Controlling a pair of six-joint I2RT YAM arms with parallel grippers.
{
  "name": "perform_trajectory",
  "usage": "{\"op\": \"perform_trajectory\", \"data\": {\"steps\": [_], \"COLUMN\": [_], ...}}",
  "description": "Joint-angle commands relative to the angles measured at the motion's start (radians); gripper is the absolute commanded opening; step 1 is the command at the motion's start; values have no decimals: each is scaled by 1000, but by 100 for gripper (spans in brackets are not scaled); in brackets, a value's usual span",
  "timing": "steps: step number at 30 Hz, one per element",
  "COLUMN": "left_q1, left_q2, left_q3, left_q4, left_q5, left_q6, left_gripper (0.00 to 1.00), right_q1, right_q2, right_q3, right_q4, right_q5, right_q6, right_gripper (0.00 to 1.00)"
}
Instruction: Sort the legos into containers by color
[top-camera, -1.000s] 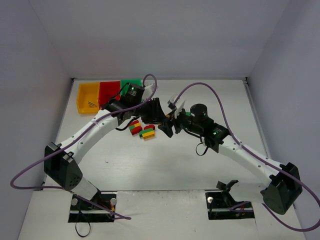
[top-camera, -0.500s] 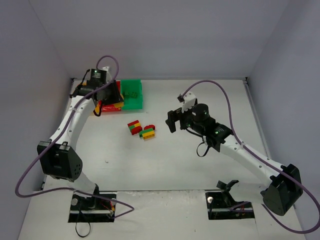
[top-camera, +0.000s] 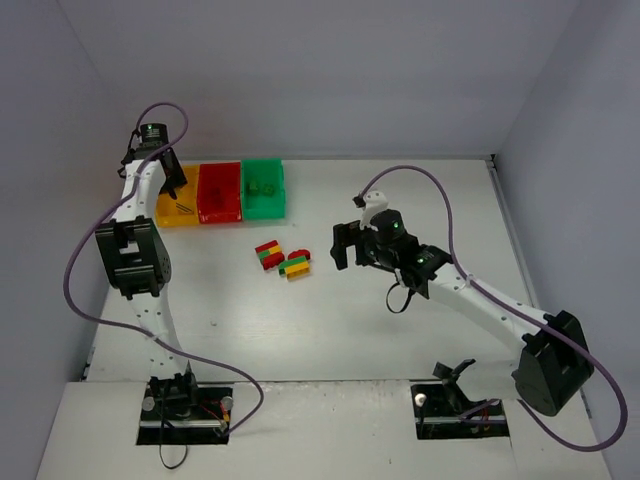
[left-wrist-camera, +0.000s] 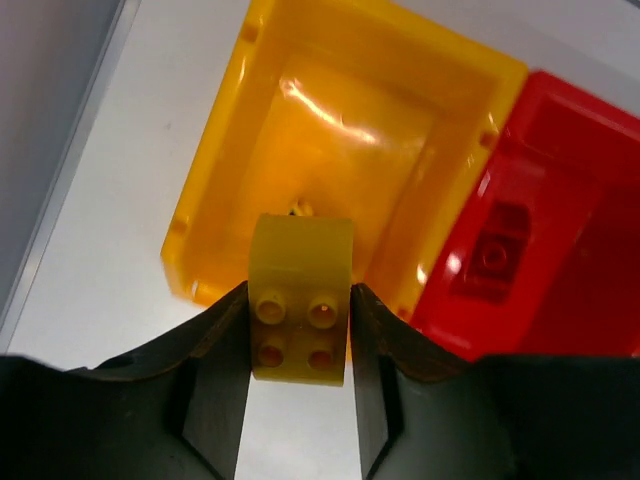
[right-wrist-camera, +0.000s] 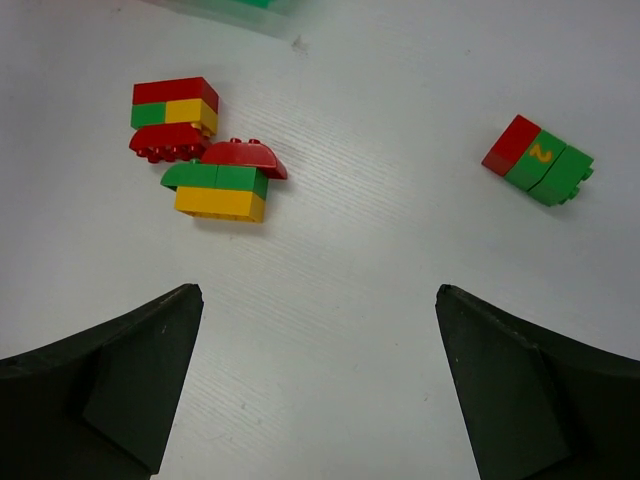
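**Yellow brick held over the yellow bin**

Yellow plastic fills the left wrist view: the left gripper (left-wrist-camera: 298, 295) has its fingers partly closed on a yellow brick (left-wrist-camera: 300, 250), one pad pressed against each side, studs facing the camera. The brick hangs above the near wall of the yellow bin (left-wrist-camera: 230, 150), not yet inside it.

Joined to the yellow bin's side is the red bin (top-camera: 219, 192), with a red brick (left-wrist-camera: 495, 255) lying on its floor. The green bin (top-camera: 263, 188) sits one further along the row.

Well apart from the yellow bin, out on the white table (top-camera: 330, 330), lie two mixed clumps just beside each other: a red, green and yellow stack (right-wrist-camera: 175, 110) and a red-capped green and yellow stack (right-wrist-camera: 220, 185). A third clump – red and green, marked with a "2" (right-wrist-camera: 538, 155) – shows only in the right wrist view, farther from the others.

Beyond those clumps from the yellow bin hovers the right gripper (right-wrist-camera: 317, 300) – fingers spread wide, nothing between them, clear of the table.
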Motion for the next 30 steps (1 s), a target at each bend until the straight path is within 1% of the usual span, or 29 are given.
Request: {"op": "perform_trajectory", "data": {"steps": [1, 2, 3, 7, 10, 12, 16, 21, 22, 23, 25, 26, 27, 30], "left_q1": [9, 12, 13, 10, 9, 2, -25, -51, -51, -51, -53, -53, -54, -65], "left_q2": [41, 53, 70, 66, 24, -29, -158, -376, -405, -468, -529, -590, -621, -726], "left_q3": [145, 160, 172, 174, 137, 111, -4, -240, -274, -338, -400, -427, -487, -577], "left_q4": [0, -3, -5, 3, 9, 6, 1, -5, -11, -19, -35, -45, -46, -75], "left_q5": [-30, -29, -27, 0, 33, 50, 77, 158, 168, 175, 201, 209, 237, 261], "left_q6": [19, 19, 19, 10, -7, -27, -81, -170, -170, -177, -179, -180, -180, -177], "left_gripper": [37, 42, 52, 69, 73, 74, 74, 74, 74, 74, 74, 74, 75, 75], "right_q1": [6, 8, 12, 38, 81, 115, 181, 256, 256, 267, 275, 276, 278, 278], "right_q2": [41, 59, 70, 148, 216, 253, 366, 493, 513, 530, 584, 596, 612, 658], "right_q3": [64, 72, 74, 103, 144, 179, 242, 343, 357, 376, 425, 437, 448, 486], "right_q4": [5, 5, 5, 5, 4, 5, 2, -41, -50, -74, -113, -131, -136, -151], "right_q5": [27, 27, 27, 27, 59, 74, 140, 249, 263, 278, 298, 314, 317, 332], "right_q6": [52, 61, 72, 130, 155, 189, 233, 301, 304, 312, 333, 338, 339, 344], "right_gripper": [99, 99, 99, 99, 99, 99, 100, 100, 100, 100, 100, 100, 100, 100]}}
